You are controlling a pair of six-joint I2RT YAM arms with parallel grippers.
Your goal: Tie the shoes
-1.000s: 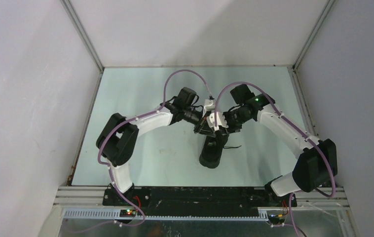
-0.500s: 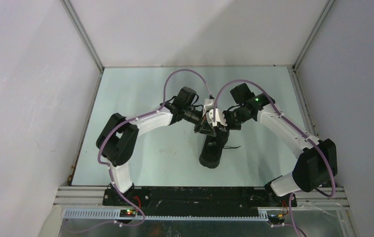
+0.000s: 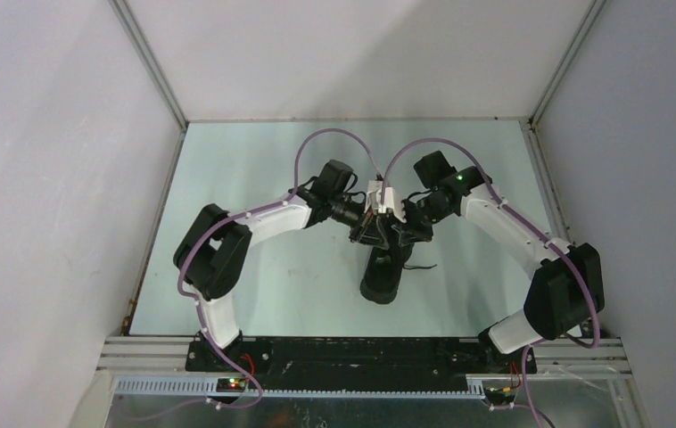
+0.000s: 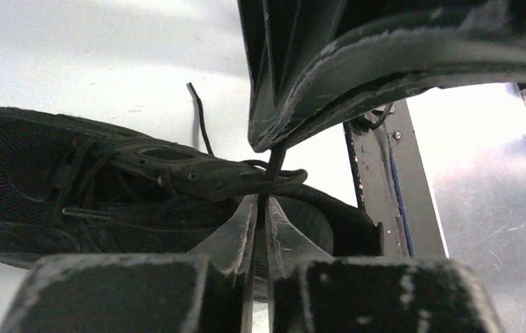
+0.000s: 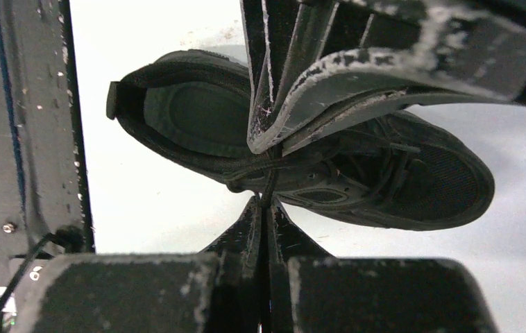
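Note:
A black sneaker (image 3: 381,278) lies on the pale green table (image 3: 254,178), with both grippers meeting just above its laced part. In the left wrist view the shoe (image 4: 94,180) stands upright on its sole, and my left gripper (image 4: 262,202) is pinched on a thin black lace (image 4: 275,161) rising from the eyelets. My right gripper (image 5: 266,201) is shut on a lace strand (image 5: 272,179) beside the shoe (image 5: 413,180). In each wrist view the other gripper's fingers hang tip to tip at the top. A loose lace end (image 3: 420,265) trails to the right of the shoe.
The black base rail (image 3: 361,352) runs along the near edge, also showing as the rail (image 4: 378,173) and the rail (image 5: 31,139) in the wrist views. Grey walls (image 3: 67,178) close in the table on three sides.
My right gripper has closed from open onto the lace and moved a little toward the near edge. The left arm and the shoe have stayed in place.

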